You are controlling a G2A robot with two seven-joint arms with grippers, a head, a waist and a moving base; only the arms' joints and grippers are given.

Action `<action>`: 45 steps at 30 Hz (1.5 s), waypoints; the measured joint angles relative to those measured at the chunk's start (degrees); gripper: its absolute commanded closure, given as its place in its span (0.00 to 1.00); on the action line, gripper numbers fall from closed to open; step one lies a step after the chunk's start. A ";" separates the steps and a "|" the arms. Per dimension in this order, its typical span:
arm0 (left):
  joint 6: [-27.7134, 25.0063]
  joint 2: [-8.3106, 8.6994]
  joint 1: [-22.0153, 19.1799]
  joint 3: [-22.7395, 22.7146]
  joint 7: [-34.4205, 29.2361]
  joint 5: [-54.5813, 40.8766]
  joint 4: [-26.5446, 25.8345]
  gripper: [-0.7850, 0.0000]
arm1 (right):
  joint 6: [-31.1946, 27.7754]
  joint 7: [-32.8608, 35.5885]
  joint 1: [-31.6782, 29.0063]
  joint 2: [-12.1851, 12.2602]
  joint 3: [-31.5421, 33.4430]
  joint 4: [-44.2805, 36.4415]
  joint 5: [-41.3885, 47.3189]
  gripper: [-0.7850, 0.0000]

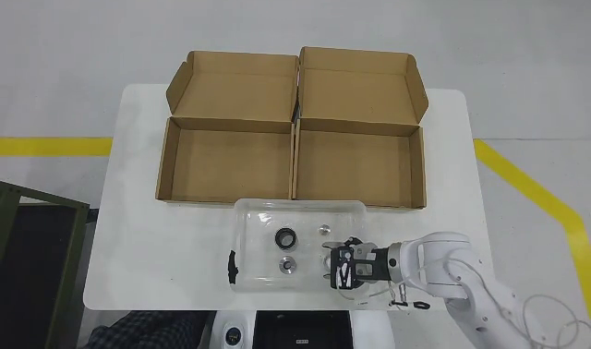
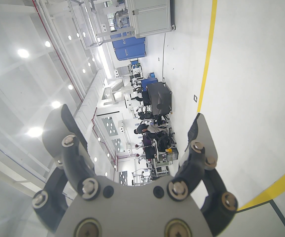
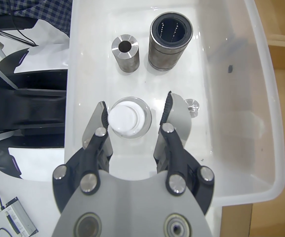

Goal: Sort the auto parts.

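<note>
Right wrist view: R gripper (image 3: 136,99) open astride white part (image 3: 122,119) in bin (image 3: 260,80), nothing held

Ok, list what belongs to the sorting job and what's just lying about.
Job: clear tray, linear bearing, steel bushing, white part, small knob, left cardboard box, right cardboard box, right gripper, open around that part.
Lying about: grey cabled device, yellow floor tape.

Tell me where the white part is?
In the right wrist view, the white part sits in the clear tray, between the open right gripper's fingers, near the small metal cylinder.
</note>
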 measured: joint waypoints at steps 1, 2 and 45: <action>0.00 0.00 0.00 0.00 0.00 0.00 0.00 0.00 | 0.02 0.17 0.03 0.04 -0.07 0.00 0.17 0.58; 0.00 0.00 0.00 0.00 0.00 0.00 0.00 0.00 | 0.04 0.34 0.09 0.08 -0.13 -0.01 0.30 0.64; 0.00 0.00 0.00 0.00 0.00 0.00 0.00 0.00 | 6.20 -31.97 6.57 -0.77 1.67 0.50 9.37 1.00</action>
